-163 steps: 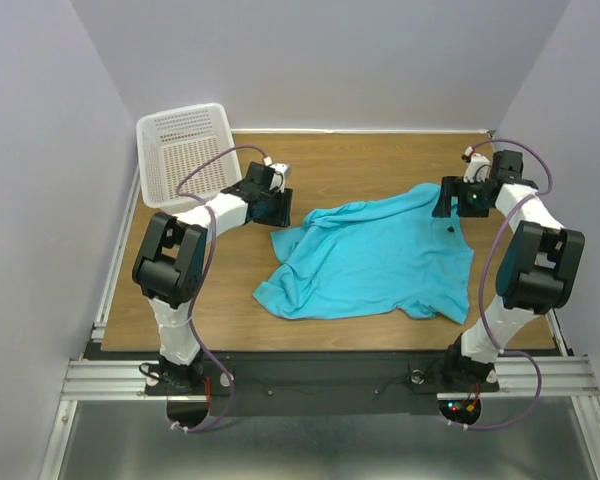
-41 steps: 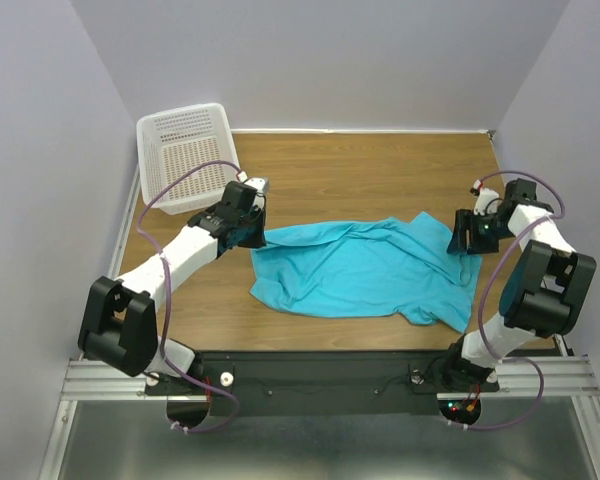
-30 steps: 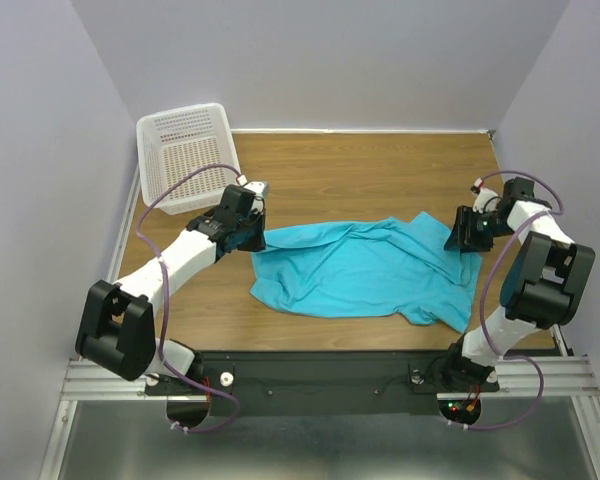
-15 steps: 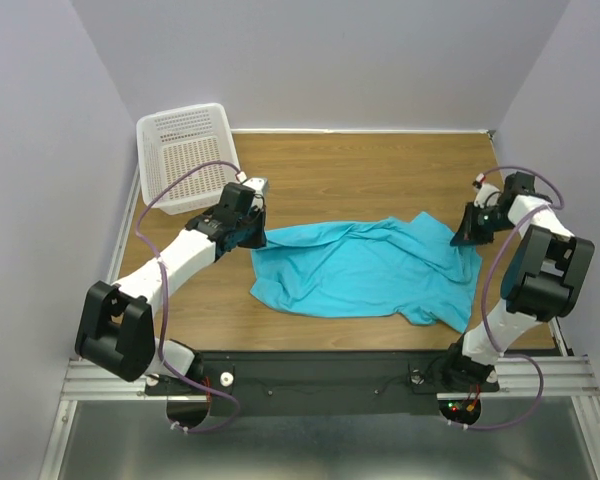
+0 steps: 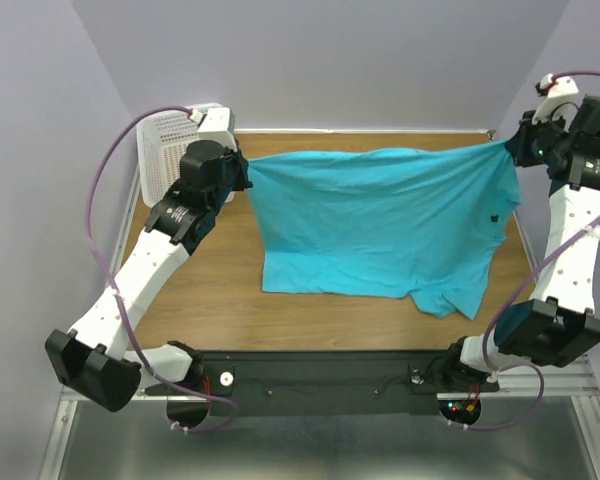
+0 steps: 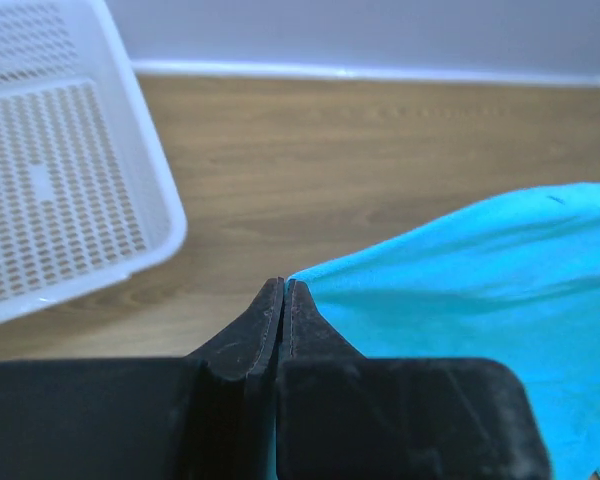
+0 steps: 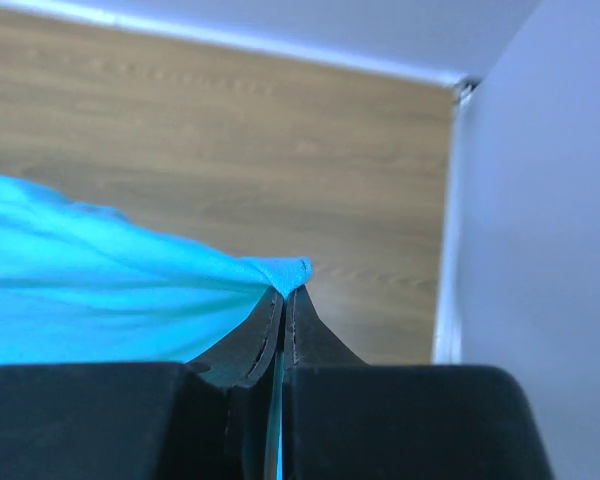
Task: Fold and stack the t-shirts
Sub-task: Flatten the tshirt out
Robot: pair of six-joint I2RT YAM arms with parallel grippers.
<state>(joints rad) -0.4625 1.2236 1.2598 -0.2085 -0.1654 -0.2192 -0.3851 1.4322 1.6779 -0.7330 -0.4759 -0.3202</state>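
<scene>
Wood-grain bench (image 5: 210,300) in view, boxed in by plain pale lavender walls (image 5: 360,60) at the back and on both sides. A white strip (image 5: 360,130) runs where bench meets back wall. On the near side sit aluminium rails (image 5: 320,385), then a dull grey metal sheet (image 5: 330,445). The light is soft and even.

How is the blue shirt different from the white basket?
The turquoise cloth shirt is soft and plain; the white plastic basket is stiff and full of holes. The shirt hangs stretched between the left claw and right claw; the basket is held by neither. Both are single-coloured.
</scene>
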